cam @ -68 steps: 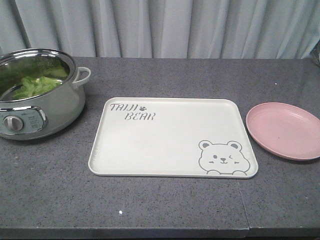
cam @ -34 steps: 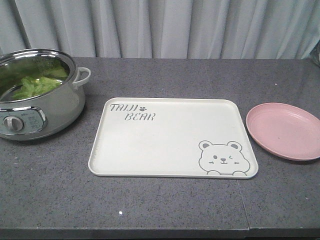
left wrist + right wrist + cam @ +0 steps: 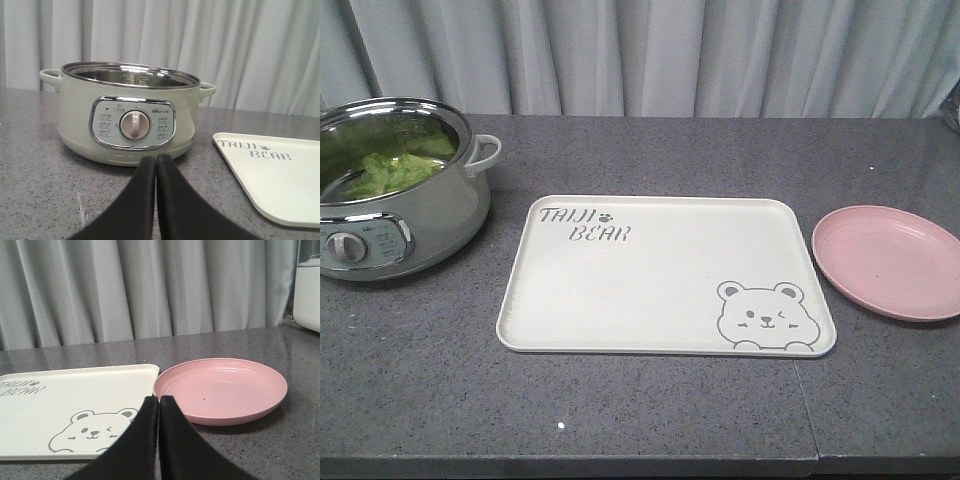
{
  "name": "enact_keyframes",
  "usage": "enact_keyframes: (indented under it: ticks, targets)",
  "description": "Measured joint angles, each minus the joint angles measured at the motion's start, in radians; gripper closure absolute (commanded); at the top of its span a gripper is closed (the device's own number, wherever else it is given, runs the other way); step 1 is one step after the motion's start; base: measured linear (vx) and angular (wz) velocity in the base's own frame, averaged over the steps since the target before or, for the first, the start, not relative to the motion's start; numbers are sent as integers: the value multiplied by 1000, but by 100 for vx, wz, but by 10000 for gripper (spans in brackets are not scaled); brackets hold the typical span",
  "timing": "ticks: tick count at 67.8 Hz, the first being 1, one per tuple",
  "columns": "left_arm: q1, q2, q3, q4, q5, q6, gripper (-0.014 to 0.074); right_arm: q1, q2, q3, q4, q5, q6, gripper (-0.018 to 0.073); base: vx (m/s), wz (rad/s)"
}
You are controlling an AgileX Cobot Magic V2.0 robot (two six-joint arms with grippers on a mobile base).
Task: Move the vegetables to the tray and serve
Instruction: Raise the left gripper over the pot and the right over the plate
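Change: nothing has shifted since the earlier view.
Tray: large cream-white rectangular tray (image 3: 660, 290), ahead-right of left gripper (image 3: 156, 165), ahead-left of right gripper (image 3: 159, 405).
Pot: pale green electric cooking pot (image 3: 125, 125), directly ahead of left gripper.
Plate: round pink plate (image 3: 220, 390), ahead-right of right gripper.
Vegetables: green leafy lettuce (image 3: 390, 172), inside the pot.
Jaws: both pairs pressed together, gripping nothing.

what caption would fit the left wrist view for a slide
Left gripper, fingers shut and empty, faces the pale green electric pot on the grey counter, tray corner at right
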Motion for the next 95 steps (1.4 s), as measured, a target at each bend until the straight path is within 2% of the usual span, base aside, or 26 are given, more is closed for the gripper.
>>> enact_keyframes:
  ticks: [39,54,67,80,87,95]
  targets:
    - [0,0,0,0,-9,0,602,0,0,0,0,0,0,562,0,0]
    - [0,0,0,0,-115,-8,602,0,0,0,0,-99,53,562,0,0]
    - [0,0,0,0,-188,-83,602,0,0,0,0,-201,104,562,0,0]
    - [0,0,0,0,-271,-113,602,0,0,0,0,-186,232,562,0,0]
    - [0,0,0,0,-322,-135,601,0,0,0,0,-186,256,562,0,0]
    - [0,0,0,0,-438,-170,598,0,0,-21,-3,-171,262,559,0,0]
